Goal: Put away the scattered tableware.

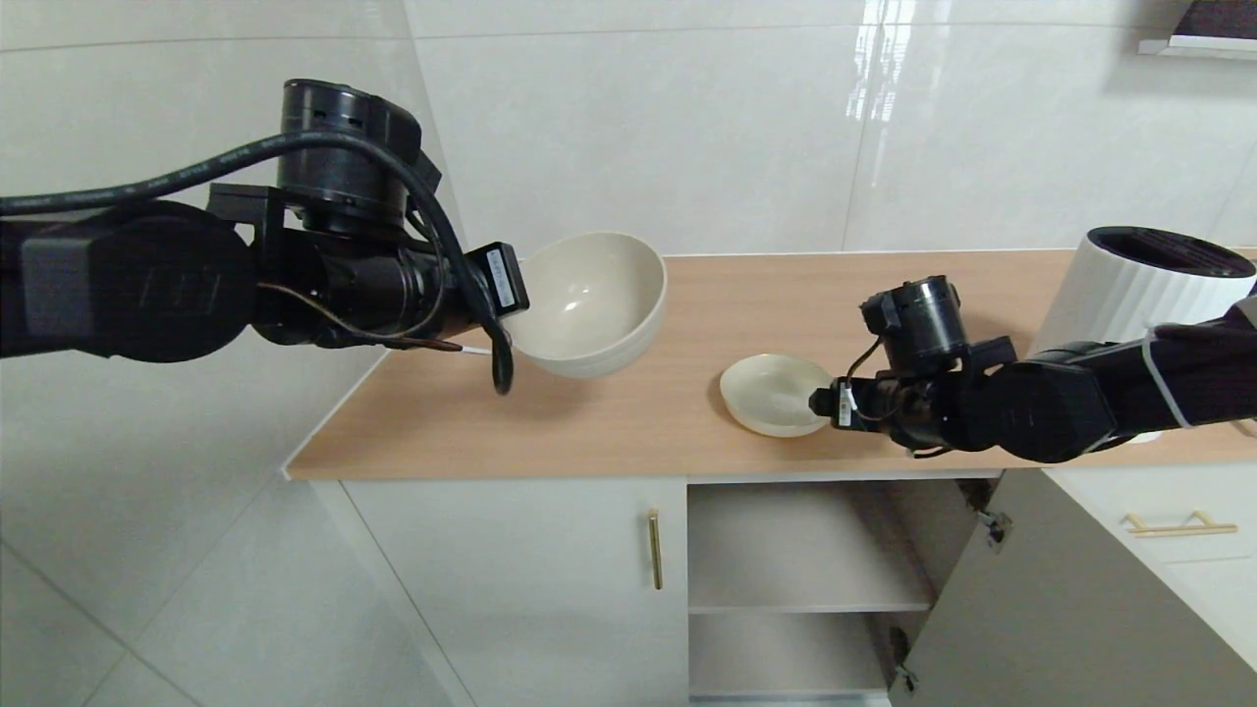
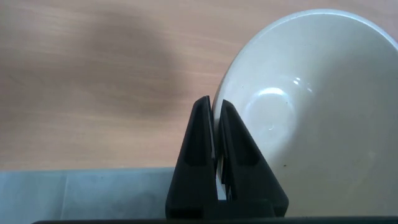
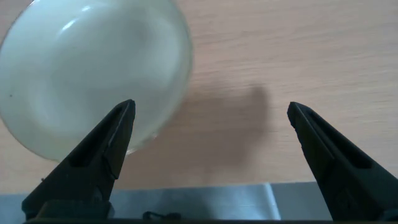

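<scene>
The left hand (image 2: 214,107) clamps the bowl (image 1: 589,299) rim above the tabletop (image 1: 628,422). The right hand (image 3: 210,109), spread apart, hangs by the dish (image 3: 87,68). Likely next: shelving the bowl below.

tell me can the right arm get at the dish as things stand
Probably yes: the open right end effector sits beside the dish on the counter, with nothing between them.

A strip of counter (image 1: 687,324) lay open between the bowl (image 1: 589,304) and the small dish (image 1: 774,395); a white canister (image 1: 1129,290) blocked the right end. Below, the cupboard (image 1: 805,550) stood open.
</scene>
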